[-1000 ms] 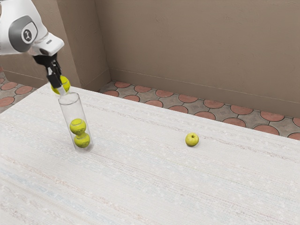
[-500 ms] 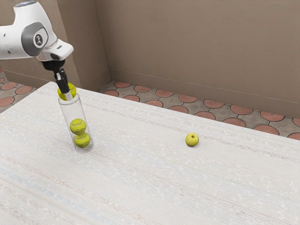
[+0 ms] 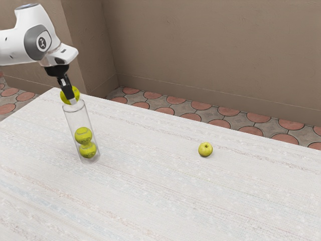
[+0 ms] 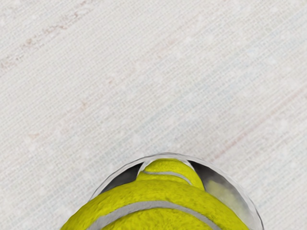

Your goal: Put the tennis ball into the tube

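One fuzzy yellow-green tennis ball with a pale seam (image 3: 75,92) is up at the mouth of a clear, colourless cylindrical tube (image 3: 81,118), with most or all of it above the rim. Whether it touches the rim, I cannot tell. The black two-finger gripper (image 3: 71,99) has its jaws closed on the ball, a pale tip pressed against the side facing the exterior view. In the wrist view the ball lies close under the hand, with the tube's round rim curving past it and another ball visible down inside.

Two more yellow-green tennis balls sit stacked low in the tube, the upper one (image 3: 83,135) resting on the lower one (image 3: 88,150). The tube stands on a desk with a whitish, woven-looking top and faint bluish and reddish streaks (image 3: 150,191). Well apart from it, toward the exterior view's right, rests a small round yellow-green apple with a dark stem hollow (image 3: 205,150).

Above the gripper, the white robot arm with grey joint covers (image 3: 15,46) comes in from the exterior view's upper left. Beyond the desk are a floor of round reddish tiles set among grey stone (image 3: 195,116) and a plain brown wall (image 3: 210,50).
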{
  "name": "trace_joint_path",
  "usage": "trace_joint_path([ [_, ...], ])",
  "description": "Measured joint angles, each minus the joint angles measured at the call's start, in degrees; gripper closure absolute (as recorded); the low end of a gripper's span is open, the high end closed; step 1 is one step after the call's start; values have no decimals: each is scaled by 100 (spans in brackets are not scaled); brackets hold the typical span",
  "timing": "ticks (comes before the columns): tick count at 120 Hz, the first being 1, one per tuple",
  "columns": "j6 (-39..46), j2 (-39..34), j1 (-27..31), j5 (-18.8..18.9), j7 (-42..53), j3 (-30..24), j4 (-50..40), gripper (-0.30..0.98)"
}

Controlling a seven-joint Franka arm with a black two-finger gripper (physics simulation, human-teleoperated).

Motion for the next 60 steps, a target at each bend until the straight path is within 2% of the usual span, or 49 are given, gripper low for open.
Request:
trace_joint_path([
  [13, -74, 3, -4, -67, 13, 4, 1, 20],
  [29, -165, -34, -19, -95, -5, 5, -16, 12],
  [39, -802, -498, 20, 18, -554, -198, 90, 9],
  [46, -1337, -757, 15, 193, -1030, -494, 584, 7],
  [60, -2124, -911, -450, 496, -1865, -675, 1393, 5],
])
